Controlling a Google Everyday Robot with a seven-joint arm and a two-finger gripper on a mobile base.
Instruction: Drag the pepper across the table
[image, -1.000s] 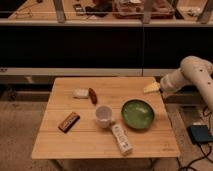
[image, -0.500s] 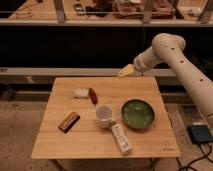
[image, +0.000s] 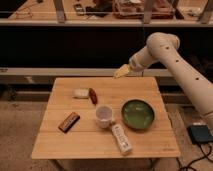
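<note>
The pepper (image: 93, 95), small, elongated and dark red-brown, lies on the far left part of the light wooden table (image: 145, 145), right beside a small whitish block (image: 80, 93). My gripper (image: 121, 72), with yellowish fingers, hangs in the air above the table's far edge, up and to the right of the pepper and well apart from it. The white arm reaches in from the right. Nothing is seen in the gripper.
A green bowl (image: 137, 113) sits on the right half, a white cup (image: 104, 114) at the centre, a white oblong packet (image: 121, 139) near the front, and a flat brown bar (image: 69, 122) at the left. A dark shelf unit stands behind the table.
The arm has swung left over the last second, carrying the gripper from the table's right side to above its far edge. The objects on the table have not moved.
</note>
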